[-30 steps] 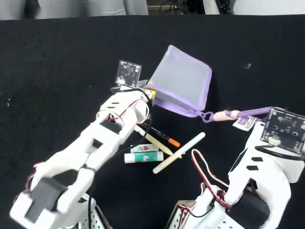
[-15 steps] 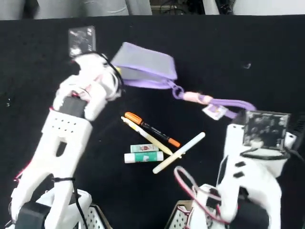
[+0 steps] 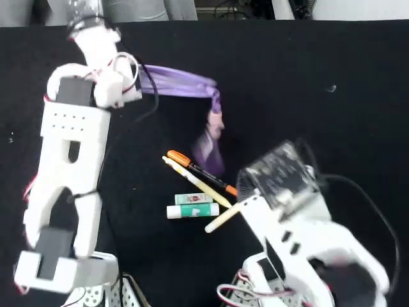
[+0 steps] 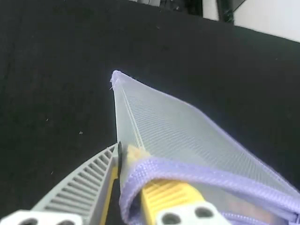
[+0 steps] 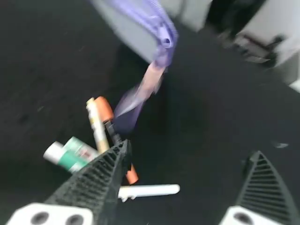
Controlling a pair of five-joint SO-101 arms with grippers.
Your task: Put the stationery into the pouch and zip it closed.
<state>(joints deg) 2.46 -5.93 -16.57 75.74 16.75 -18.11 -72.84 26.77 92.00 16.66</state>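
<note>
Purple mesh pouch (image 4: 178,136) sits clamped in the left gripper (image 4: 125,152), while the right gripper (image 5: 191,150) gapes wide above the stationery (image 3: 193,199).

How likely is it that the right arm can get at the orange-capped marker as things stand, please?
Probably yes: the right gripper is open well above and to the right of the marker, which lies uncovered on the table. The pouch strap dangles beside it and might get in the way.

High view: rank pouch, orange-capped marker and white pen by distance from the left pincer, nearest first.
1. pouch: held in the left pincer, far side of the table.
2. orange-capped marker: mid-table.
3. white pen: farthest, beside the right arm.
</note>
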